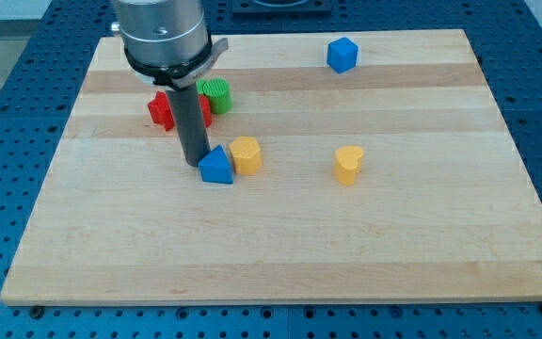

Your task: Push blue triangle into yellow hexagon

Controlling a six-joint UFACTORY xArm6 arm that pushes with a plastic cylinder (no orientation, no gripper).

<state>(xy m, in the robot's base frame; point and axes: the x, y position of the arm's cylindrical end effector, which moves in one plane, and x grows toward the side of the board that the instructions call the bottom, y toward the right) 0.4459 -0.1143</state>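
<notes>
**Blue triangle resting against the yellow hexagon, our tip at its upper-left edge**

We have no fingers on this arm, so there is nothing to report as apart, together or clamped; we end in a straight dark rod, and my tip (194, 165) sits on the wooden tabletop (280, 254) just at the blue triangle's (216, 167) ten o'clock side, touching it or very nearly so.

The blue triangle lies a little left of the tabletop's centre. The yellow hexagon (246, 154) stands at the triangle's two o'clock, and the two appear to touch along their near edges, the triangle overlapping the hexagon's lower-left corner in the view.

Behind our rod, at twelve o'clock from the tip, two red blocks lie, a star-shaped one left of the rod and another partly hidden by it, showing at the rod's right. Just beside the partly hidden one, at its two o'clock, sits a green block (216, 94), roughly round with ridged sides.

Well apart from this cluster, at three o'clock from the hexagon, stands a second yellow block (348, 164) that looks heart-shaped. Near the tabletop's far edge, at one o'clock from the hexagon, is a blue cube (342, 54).
</notes>
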